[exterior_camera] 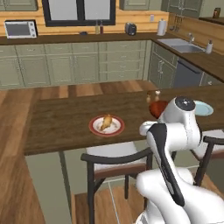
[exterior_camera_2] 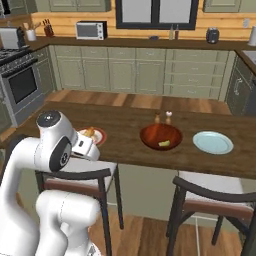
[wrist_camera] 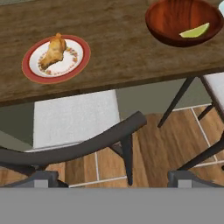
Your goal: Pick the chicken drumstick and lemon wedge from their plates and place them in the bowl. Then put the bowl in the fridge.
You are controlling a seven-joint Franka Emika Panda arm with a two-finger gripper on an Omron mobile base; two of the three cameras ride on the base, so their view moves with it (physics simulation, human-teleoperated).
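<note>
The golden-brown chicken drumstick (wrist_camera: 53, 50) (exterior_camera: 106, 122) lies on the white plate with the red-brown rim (wrist_camera: 30, 73) (exterior_camera: 93, 127) on the dark wooden table. The yellow-green lemon wedge (wrist_camera: 194, 31) (exterior_camera_2: 163, 144) rests inside the reddish-brown bowl (wrist_camera: 166, 22) (exterior_camera_2: 152, 134), to the right of that plate. The light blue plate (exterior_camera_2: 213, 142) (exterior_camera: 204, 108) sits bare beyond the bowl. My gripper (wrist_camera: 114, 179) is open and holds nothing. It hangs off the table's near edge above a chair, well short of the drumstick.
A dark-framed chair with a white cushion (wrist_camera: 74, 118) stands under the table edge below my hand, and a second chair (exterior_camera_2: 215, 200) is to the right. Two small shakers (exterior_camera_2: 162, 118) stand behind the bowl. Kitchen cabinets and counters line the far wall.
</note>
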